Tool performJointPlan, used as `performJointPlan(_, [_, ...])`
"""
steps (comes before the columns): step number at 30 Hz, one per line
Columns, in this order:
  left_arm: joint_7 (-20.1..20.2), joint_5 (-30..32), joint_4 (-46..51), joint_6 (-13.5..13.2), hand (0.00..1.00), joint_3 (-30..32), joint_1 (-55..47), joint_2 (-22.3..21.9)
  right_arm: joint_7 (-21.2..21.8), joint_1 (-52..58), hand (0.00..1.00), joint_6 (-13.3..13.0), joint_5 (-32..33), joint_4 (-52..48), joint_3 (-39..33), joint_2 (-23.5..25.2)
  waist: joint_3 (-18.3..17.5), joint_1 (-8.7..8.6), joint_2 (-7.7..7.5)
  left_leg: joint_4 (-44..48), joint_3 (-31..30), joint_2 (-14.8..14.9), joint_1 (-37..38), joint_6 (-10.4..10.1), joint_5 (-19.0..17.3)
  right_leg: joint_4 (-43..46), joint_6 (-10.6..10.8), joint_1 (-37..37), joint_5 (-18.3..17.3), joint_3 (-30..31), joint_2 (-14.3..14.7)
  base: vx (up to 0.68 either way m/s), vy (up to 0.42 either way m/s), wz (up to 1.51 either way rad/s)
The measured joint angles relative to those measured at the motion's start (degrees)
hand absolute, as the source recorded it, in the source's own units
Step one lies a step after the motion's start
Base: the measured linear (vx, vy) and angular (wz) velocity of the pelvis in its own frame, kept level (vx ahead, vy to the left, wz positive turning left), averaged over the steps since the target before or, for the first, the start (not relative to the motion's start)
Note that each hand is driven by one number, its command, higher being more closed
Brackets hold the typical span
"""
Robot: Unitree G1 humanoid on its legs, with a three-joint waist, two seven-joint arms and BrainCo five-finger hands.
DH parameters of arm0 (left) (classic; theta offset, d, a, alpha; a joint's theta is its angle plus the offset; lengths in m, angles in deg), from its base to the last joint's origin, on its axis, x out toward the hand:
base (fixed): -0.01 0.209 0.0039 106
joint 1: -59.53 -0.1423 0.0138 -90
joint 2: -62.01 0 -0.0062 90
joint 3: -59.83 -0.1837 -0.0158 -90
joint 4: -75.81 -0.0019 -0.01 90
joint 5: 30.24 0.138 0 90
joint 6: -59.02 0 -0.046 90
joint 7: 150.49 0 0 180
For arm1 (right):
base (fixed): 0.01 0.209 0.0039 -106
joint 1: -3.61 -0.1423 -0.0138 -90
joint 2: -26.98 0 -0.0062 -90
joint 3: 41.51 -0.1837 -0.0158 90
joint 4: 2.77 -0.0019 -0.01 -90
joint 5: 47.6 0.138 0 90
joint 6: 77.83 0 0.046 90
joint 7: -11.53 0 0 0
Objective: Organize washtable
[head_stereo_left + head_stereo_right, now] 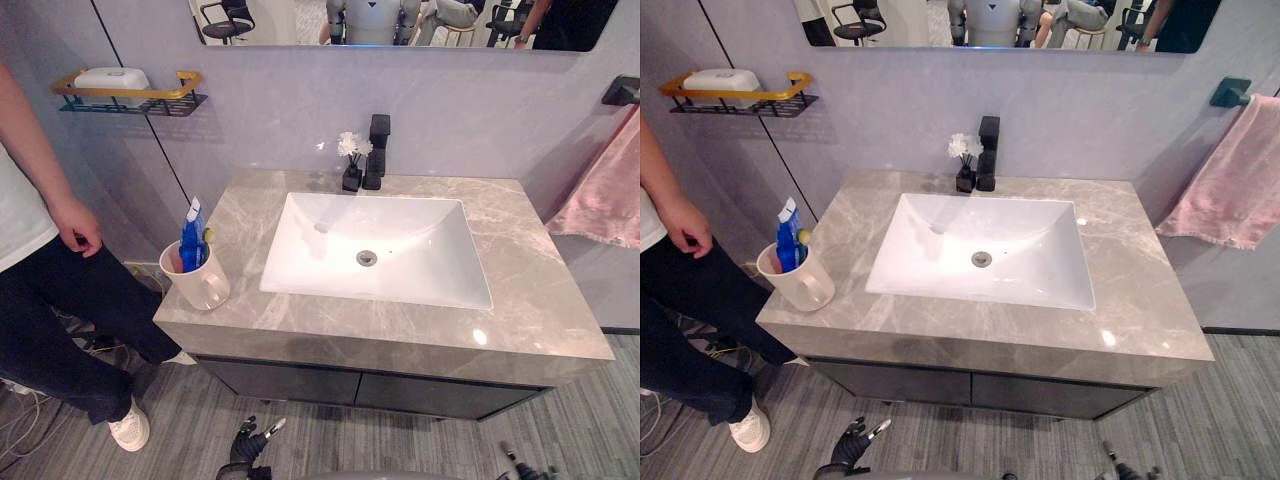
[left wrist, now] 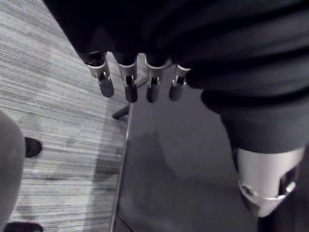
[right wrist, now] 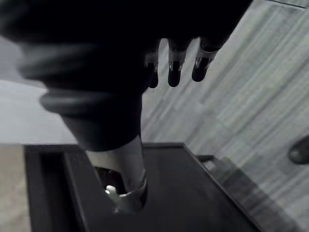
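Observation:
A grey marble washtable (image 1: 520, 290) carries a white sink (image 1: 375, 250). At its front left corner stands a white mug (image 1: 200, 282) with a blue tube (image 1: 192, 238) upright in it. A black faucet (image 1: 377, 150) and a small black vase of white flowers (image 1: 350, 160) stand behind the sink. My left hand (image 1: 250, 445) hangs low in front of the cabinet, its fingers (image 2: 129, 82) straight and empty over the floor. My right hand (image 1: 1120, 472) hangs low at the right, with fingers (image 3: 174, 72) relaxed and holding nothing.
A person (image 1: 40, 270) stands close to the counter's left side, one hand near the mug. A wall shelf (image 1: 130, 98) with a white box hangs at the upper left. A pink towel (image 1: 605, 190) hangs on the right. Dark cabinet fronts (image 1: 360, 385) sit below the counter.

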Motion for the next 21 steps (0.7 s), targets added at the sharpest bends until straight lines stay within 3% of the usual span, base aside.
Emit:
performJointPlan(9, [-0.04,0.32,-2.02,-0.07,0.0,-0.59,1.08,0.63,2.59,-1.81,0.0,0.41,-6.16,6.85,6.97,-0.31,0.17,0.17,-0.28,-0.28,-1.46,-0.46,0.33,-0.38,0.3,-0.17,0.17,0.77,-0.11,-1.14,-0.42,-0.02,0.007,0.07])
performJointPlan(21, [-0.81,2.25,-5.86,-0.63,0.0,-2.64,3.19,2.84,2.58,-5.73,0.0,-0.18,-8.21,12.71,12.65,-1.43,1.09,0.12,-2.04,-2.3,-3.57,-0.41,0.96,-0.91,1.59,-3.13,0.12,2.73,0.7,-3.25,0.17,-0.01,-0.008,0.09])
